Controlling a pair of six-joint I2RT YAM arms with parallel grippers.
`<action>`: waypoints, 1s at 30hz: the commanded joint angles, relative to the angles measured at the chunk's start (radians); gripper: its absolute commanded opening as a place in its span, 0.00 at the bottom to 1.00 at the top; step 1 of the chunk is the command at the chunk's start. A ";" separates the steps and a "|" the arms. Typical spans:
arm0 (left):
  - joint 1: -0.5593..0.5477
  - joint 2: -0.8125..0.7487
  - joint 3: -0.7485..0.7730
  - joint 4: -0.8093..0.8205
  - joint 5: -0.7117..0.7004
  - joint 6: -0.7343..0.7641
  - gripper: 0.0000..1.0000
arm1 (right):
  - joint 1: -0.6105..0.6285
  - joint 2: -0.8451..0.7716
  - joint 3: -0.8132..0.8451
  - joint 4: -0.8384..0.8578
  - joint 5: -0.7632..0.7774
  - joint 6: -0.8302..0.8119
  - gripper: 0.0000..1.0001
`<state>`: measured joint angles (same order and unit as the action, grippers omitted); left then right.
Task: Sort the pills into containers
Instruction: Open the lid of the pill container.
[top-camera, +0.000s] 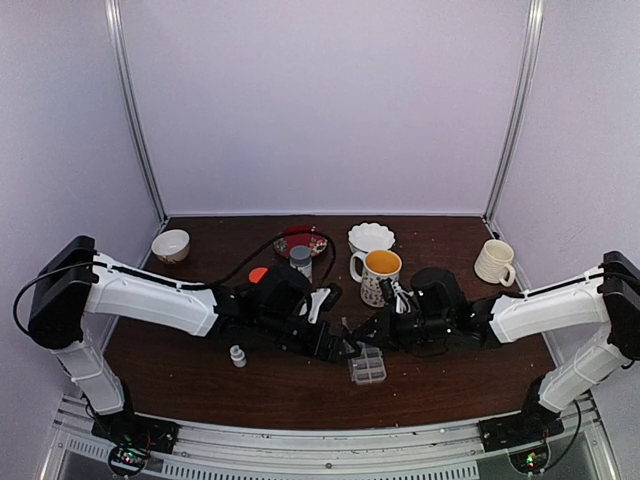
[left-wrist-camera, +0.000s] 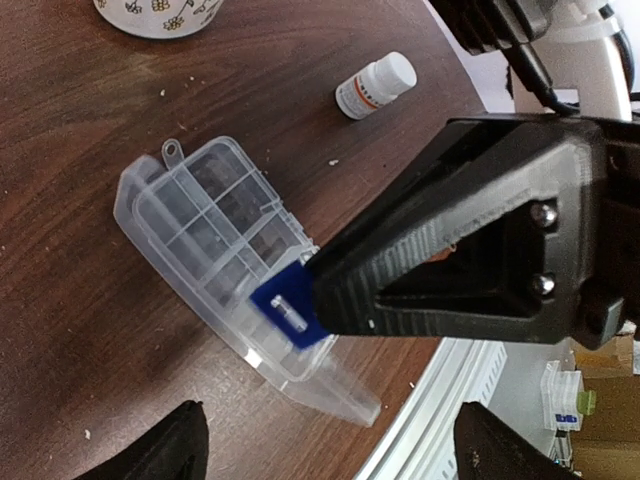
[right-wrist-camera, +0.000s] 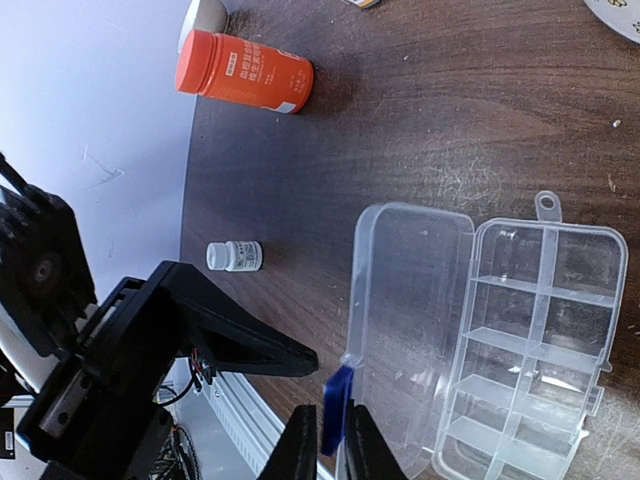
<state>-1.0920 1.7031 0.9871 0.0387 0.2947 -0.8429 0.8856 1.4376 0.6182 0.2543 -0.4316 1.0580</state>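
Left claw (left-wrist-camera: 330, 442) spread wide. Right claw (right-wrist-camera: 330, 440) nearly closed, grip unclear; clear rectangular plastic 2-row pill box (right-wrist-camera: 540, 330) directly beneath.

We record the pill box (right-wrist-camera: 530, 340) as clear, the bench (right-wrist-camera: 450, 100) dark brown wood-grain, one bottle (right-wrist-camera: 243, 72) orange, a small vial (right-wrist-camera: 236, 256) white, the jaws black, a small packet blue.

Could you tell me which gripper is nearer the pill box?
Right. The right gripper is at the pill box lid; the left gripper hovers right beside the right one.
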 joint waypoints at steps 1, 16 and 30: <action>0.002 0.026 -0.015 0.070 0.028 -0.006 0.88 | 0.001 0.015 0.011 0.078 -0.026 0.021 0.16; 0.032 0.005 -0.095 0.189 0.060 -0.064 0.87 | 0.006 0.102 -0.032 0.333 -0.114 0.108 0.34; 0.037 -0.043 -0.094 0.108 -0.013 -0.033 0.87 | 0.046 0.241 0.003 0.470 -0.147 0.171 0.38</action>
<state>-1.0611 1.6756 0.8749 0.1509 0.3119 -0.8982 0.9203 1.6512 0.6037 0.6640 -0.5583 1.2037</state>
